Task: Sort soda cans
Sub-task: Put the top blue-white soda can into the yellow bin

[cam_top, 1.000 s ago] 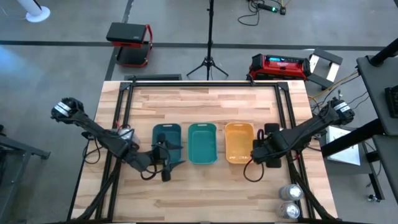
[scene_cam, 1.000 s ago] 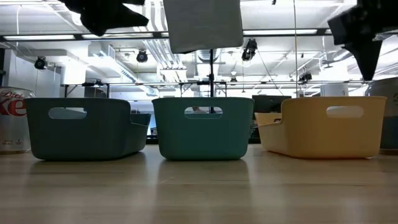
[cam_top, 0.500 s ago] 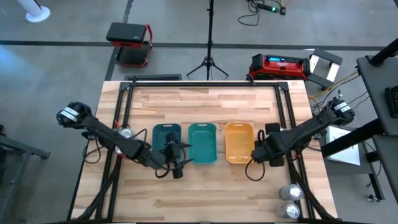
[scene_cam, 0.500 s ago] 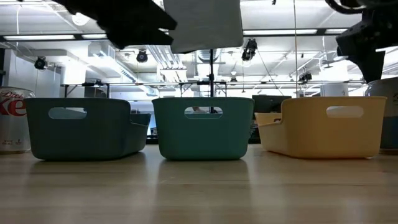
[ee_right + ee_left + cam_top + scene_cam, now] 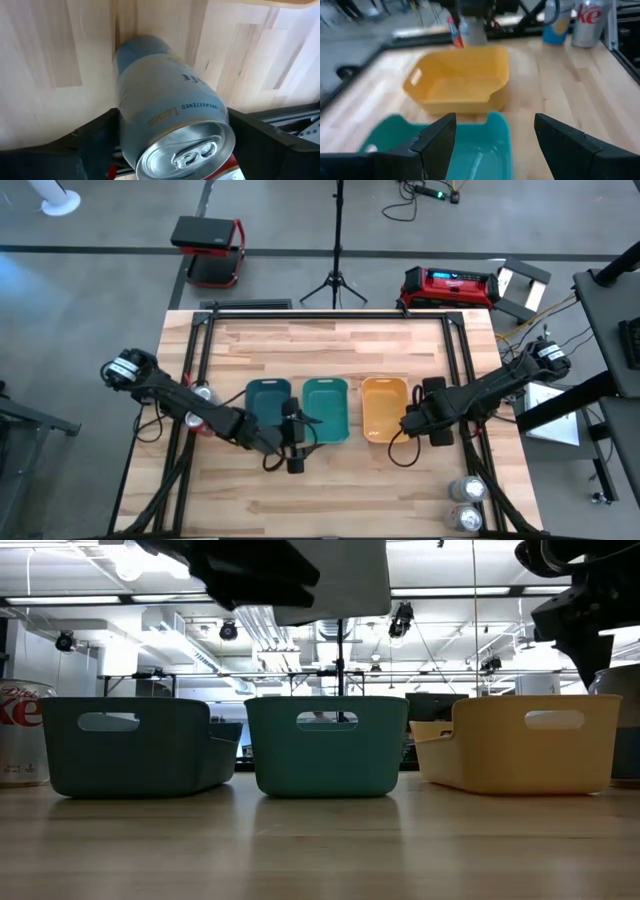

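R gripper [image 5: 172,145] clamped on pale blue can [image 5: 167,107] beside orange tray [image 5: 384,408]. L gripper [image 5: 495,145] spread wide, empty, above teal tray [image 5: 470,150].

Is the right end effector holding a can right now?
Yes: in the right wrist view a pale blue lemon can sits clamped between the right end effector fingers, above the wooden table.

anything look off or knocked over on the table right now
Nothing stands out. The dark teal plastic tray, the teal plastic tray and the orange plastic tray sit upright in a straight row. The right gripper holds a pale blue lemon soda can; the left gripper is open over the teal tray.
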Robot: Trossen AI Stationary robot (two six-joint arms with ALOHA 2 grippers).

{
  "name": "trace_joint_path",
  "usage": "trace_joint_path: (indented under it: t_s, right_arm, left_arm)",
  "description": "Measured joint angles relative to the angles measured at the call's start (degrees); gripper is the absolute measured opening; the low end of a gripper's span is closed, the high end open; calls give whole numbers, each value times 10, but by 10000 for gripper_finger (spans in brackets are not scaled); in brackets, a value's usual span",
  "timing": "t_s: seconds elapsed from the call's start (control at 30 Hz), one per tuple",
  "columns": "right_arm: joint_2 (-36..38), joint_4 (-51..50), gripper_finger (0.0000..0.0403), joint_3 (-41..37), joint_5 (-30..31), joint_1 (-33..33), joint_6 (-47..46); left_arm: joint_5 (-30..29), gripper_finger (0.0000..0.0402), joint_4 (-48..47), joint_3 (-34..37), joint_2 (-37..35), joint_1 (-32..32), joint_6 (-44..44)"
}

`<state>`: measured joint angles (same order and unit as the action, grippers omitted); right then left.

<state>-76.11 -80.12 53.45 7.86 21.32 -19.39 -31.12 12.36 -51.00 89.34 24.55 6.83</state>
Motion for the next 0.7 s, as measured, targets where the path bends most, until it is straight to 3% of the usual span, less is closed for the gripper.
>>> trace_joint_path:
  t_s: [0.17,0.43,0.7]
  right_arm:
    - [-5,1,313,0,-2,0,9]
    - [-6,1,350,-4,-15,0,0]
    - [-5,-6,326,-24,-46,0,7]
  left_arm:
    - [169,254,21,10,5,-43,42]
    - [184,254,42,13,27,-58,30]
    - [212,254,46,13,35,-58,29]
